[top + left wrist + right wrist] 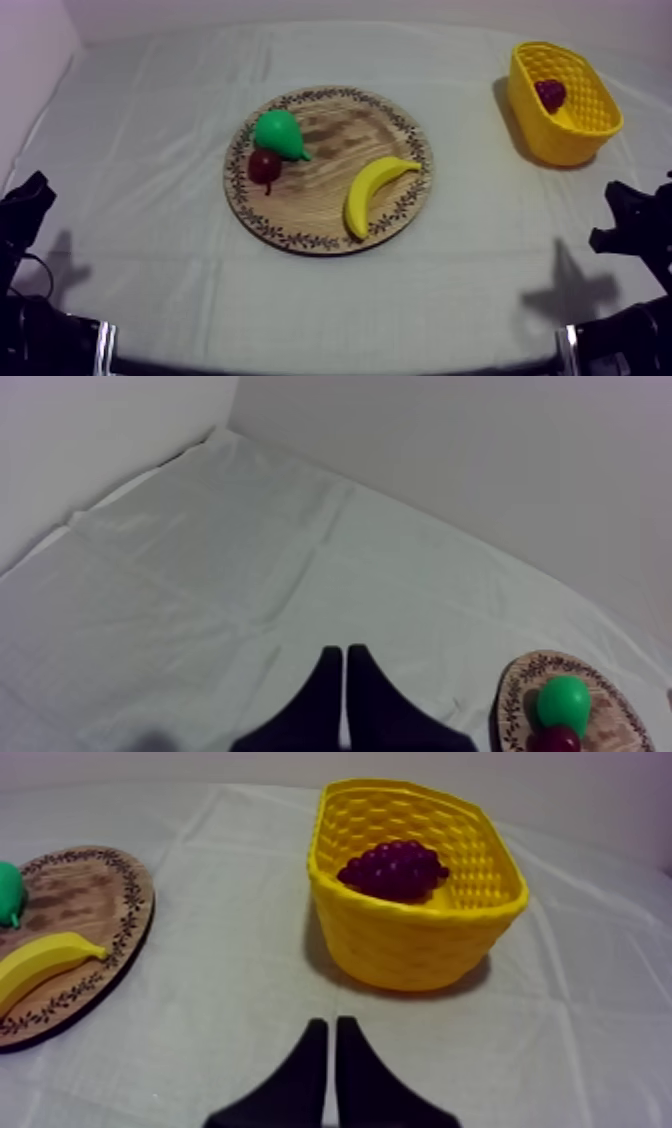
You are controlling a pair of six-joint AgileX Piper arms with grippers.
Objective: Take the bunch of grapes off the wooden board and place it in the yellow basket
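Observation:
The bunch of grapes point(550, 94) point(393, 868), dark purple, lies inside the yellow basket point(583, 131) point(410, 942) at the table's far right. The round wooden board point(320, 205) point(95, 897) sits mid-table and carries a green pear point(279, 134) point(563, 700), a small red fruit point(265, 166) point(562, 739) and a banana point(371, 192) point(42, 961). My left gripper point(25, 200) point(345, 654) is raised at the left edge, shut on nothing. My right gripper point(625, 215) point(332, 1026) is raised at the right edge, shut on nothing, a short way in front of the basket.
The grey-white cloth point(150, 130) covers the table, with open cloth around the board and between board and basket. A pale wall point(450, 456) stands behind the table.

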